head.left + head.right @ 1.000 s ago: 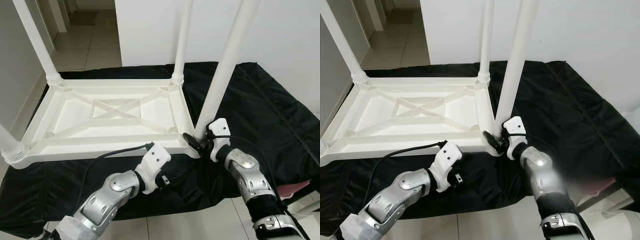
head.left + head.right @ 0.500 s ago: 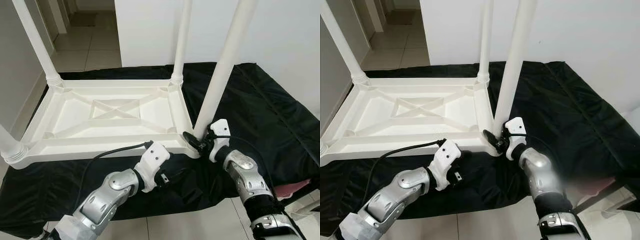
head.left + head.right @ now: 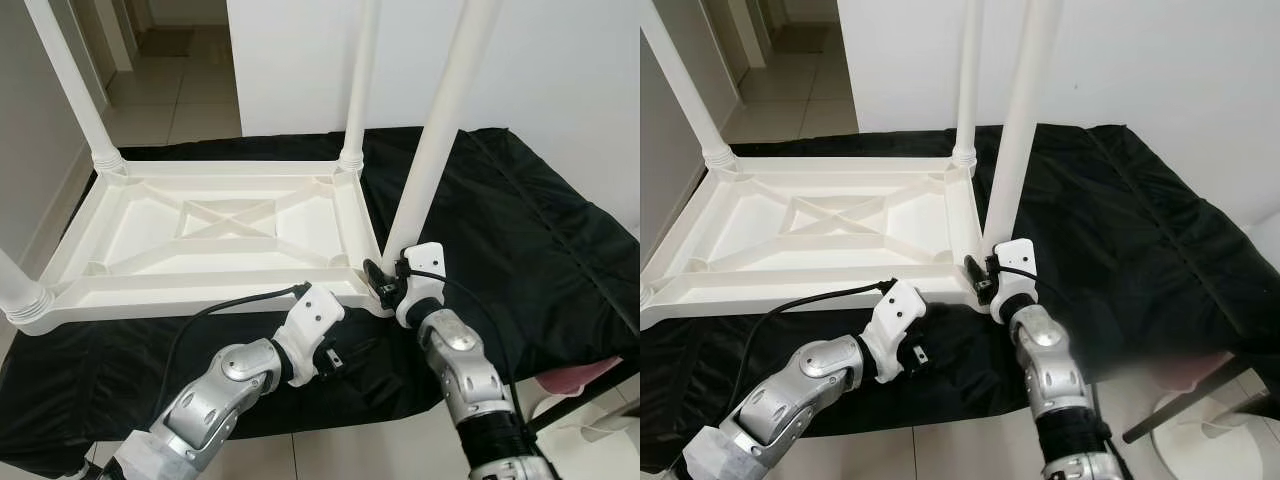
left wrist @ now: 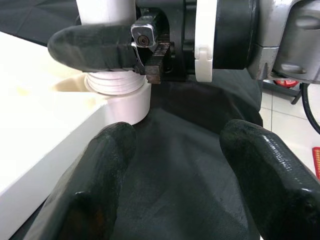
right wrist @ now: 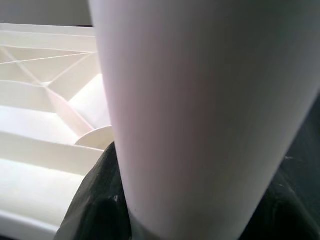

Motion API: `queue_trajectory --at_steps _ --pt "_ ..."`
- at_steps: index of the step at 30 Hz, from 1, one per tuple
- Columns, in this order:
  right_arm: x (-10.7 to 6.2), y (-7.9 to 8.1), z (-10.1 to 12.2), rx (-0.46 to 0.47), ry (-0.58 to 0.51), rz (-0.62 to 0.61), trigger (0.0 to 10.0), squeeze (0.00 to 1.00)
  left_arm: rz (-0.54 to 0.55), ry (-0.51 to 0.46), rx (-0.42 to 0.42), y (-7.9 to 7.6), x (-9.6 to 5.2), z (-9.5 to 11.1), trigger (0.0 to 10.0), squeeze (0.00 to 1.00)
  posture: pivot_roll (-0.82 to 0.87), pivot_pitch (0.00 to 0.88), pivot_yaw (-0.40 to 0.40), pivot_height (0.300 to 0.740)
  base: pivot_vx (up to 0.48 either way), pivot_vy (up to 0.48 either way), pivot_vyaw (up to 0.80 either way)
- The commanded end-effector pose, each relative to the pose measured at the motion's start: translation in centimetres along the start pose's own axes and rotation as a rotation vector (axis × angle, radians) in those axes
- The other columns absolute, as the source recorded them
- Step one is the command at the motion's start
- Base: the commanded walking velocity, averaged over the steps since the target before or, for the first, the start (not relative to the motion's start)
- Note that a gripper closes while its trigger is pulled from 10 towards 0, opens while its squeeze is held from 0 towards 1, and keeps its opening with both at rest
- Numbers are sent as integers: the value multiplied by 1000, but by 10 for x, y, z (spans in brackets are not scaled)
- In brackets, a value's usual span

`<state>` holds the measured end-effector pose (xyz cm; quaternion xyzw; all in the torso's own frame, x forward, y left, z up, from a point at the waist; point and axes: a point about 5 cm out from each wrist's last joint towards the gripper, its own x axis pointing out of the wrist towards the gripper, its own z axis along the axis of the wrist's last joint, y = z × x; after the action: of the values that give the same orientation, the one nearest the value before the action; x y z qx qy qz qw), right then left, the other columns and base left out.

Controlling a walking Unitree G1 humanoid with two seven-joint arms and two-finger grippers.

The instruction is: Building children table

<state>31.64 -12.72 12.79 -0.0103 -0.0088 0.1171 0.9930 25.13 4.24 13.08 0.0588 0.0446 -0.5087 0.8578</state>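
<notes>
A white plastic children's table (image 3: 200, 290) lies upside down on a black cloth (image 3: 530, 230), with its legs pointing up. The near right leg (image 3: 435, 140) leans slightly and meets the corner socket (image 4: 117, 82). My right gripper (image 3: 385, 285) is shut on the base of this leg (image 5: 200, 100), one black finger (image 4: 90, 40) across it just above the ribbed collar. My left gripper (image 3: 335, 355) is open, low over the cloth by the table's front edge. Its fingers (image 4: 100, 175) point at that corner and hold nothing.
A white wall stands close behind the cloth. At the back left, a tiled floor (image 3: 170, 100) leads to a doorway. A pink object (image 3: 590, 378) and a white stand base (image 3: 1200, 420) sit low at the right, past the cloth's edge.
My right forearm has swung inward to the left while its gripper stays on the leg's base. The left gripper has barely moved.
</notes>
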Motion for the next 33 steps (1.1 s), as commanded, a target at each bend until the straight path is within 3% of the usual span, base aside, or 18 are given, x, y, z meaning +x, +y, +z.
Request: queue_trajectory --at_steps 1,4,9,12,21,22,27,33 --pt "-4 1 -11 11 58 -39 10000 0 -112 22 10 -5 0 -2 10000 0 -33 7 -18 740 0 0 0" --pt "-9 8 -9 27 55 -200 10000 0 -120 22 11 -6 1 -2 10000 0 -40 3 -15 740 0 0 0" --pt "-13 21 -11 78 64 -364 10000 0 -126 19 10 -8 3 -2 10000 0 -37 0 -23 740 0 0 0" --pt "-11 31 -9 93 57 -319 10000 0 -128 18 9 -9 3 -2 10000 0 -37 0 -25 740 0 0 0" --pt "-12 31 -12 87 84 -287 10000 31 -124 17 10 -9 3 -3 10000 0 -30 0 -37 740 0 0 0" --pt "-12 33 -11 89 82 -277 10000 1000 -121 17 10 -9 3 -3 10000 0 -27 0 -41 740 0 0 0" --pt "-12 32 -4 88 23 -218 10000 1000 -116 17 10 -9 3 -4 10000 0 -27 0 -41 740 0 0 0" --pt "-19 18 -2 79 -31 -149 10000 1000 -117 19 10 -9 2 -4 10000 0 -33 0 -37 740 0 0 0"
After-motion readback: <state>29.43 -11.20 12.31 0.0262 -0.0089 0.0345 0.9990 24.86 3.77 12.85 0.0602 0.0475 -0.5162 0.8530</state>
